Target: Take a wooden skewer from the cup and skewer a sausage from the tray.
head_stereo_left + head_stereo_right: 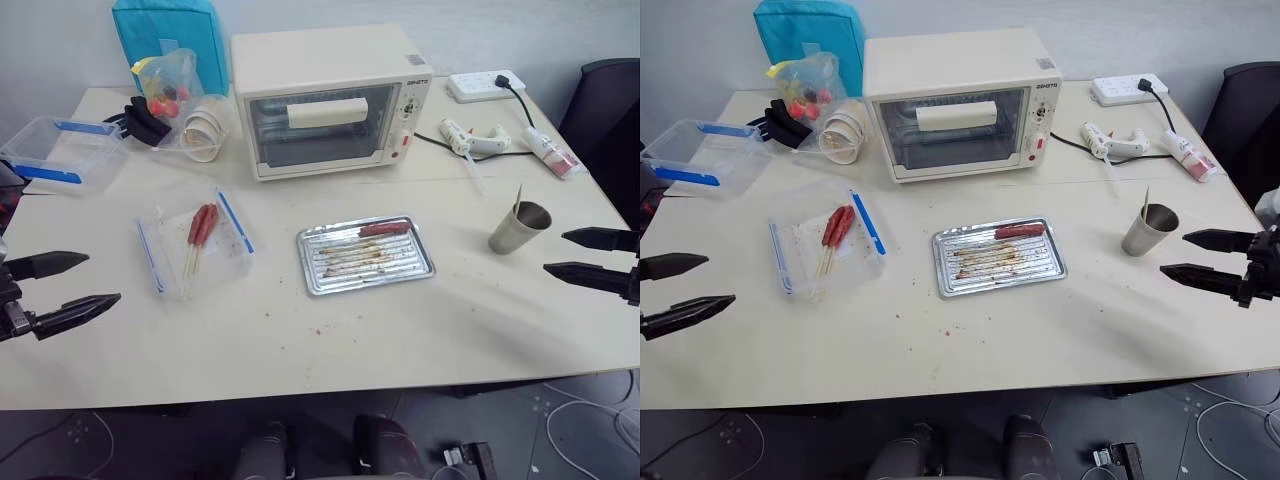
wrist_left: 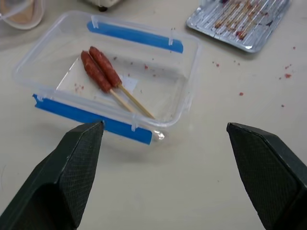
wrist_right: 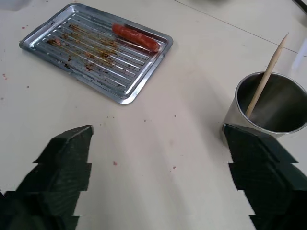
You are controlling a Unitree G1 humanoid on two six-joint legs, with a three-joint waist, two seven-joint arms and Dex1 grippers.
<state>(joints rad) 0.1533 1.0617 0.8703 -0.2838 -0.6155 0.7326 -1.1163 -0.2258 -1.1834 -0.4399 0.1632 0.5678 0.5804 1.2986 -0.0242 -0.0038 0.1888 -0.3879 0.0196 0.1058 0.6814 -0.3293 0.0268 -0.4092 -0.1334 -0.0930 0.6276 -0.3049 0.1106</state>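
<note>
On the pale table the steel tray lies in the middle, in front of a cream toaster oven. One short reddish sausage lies inside the tray, along its far rim, and brown greasy streaks cover the ribbed bottom. To the right of the tray, well apart from it, stands the grey metal cup. One thin wooden skewer leans in the cup, and its pointed end rises above the rim.

The right gripper hovers just to the right of the cup, with its two black fingers spread wide and nothing between them. In the right wrist view one finger is just beside the cup wall, but I cannot tell if it touches. The left gripper hangs near the left edge of the table, also wide open and empty.

Between the left gripper and the tray there is a clear plastic box with blue edges, and it holds two red sausages on sticks. Behind, near the oven, white paper cups lie on their side.
</note>
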